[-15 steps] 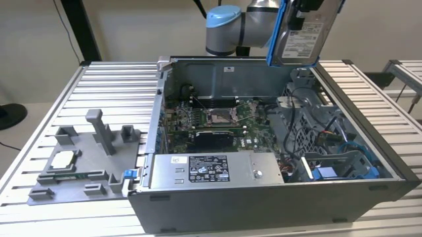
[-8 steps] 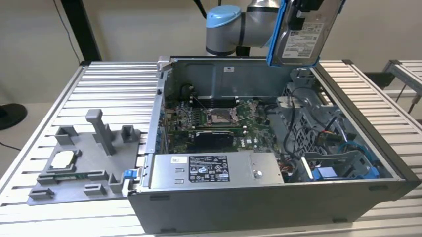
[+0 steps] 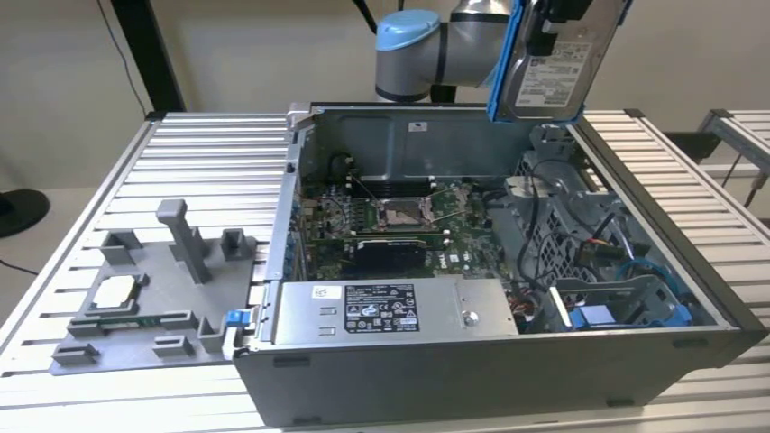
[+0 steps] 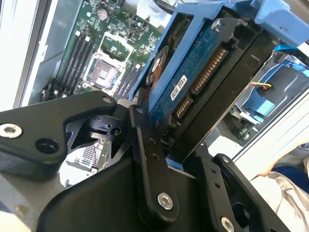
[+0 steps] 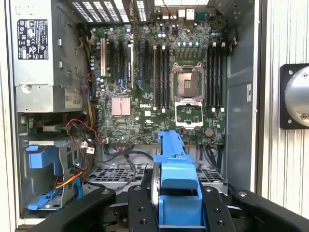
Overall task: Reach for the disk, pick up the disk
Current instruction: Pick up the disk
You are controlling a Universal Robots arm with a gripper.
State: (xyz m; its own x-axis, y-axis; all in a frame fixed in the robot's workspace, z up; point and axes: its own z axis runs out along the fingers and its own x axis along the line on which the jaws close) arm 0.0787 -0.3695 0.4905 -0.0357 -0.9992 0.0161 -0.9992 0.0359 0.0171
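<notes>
Though half cropped, disk (image 3: 556, 63) (pincer-gripped) (image 4: 166, 145)

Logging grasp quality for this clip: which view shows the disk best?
The second wrist view: the disk sits between the pincer fingers, circuit board and connector plain. The exterior view shows its labelled face held high above the case. The first wrist view shows mainly its blue bracket, edge-on.

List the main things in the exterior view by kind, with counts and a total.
Disk, held up in the gripper: 1
Open computer case: 1
Grey holder with upright posts: 1
Small square chip on the holder: 1
Total: 4
</notes>
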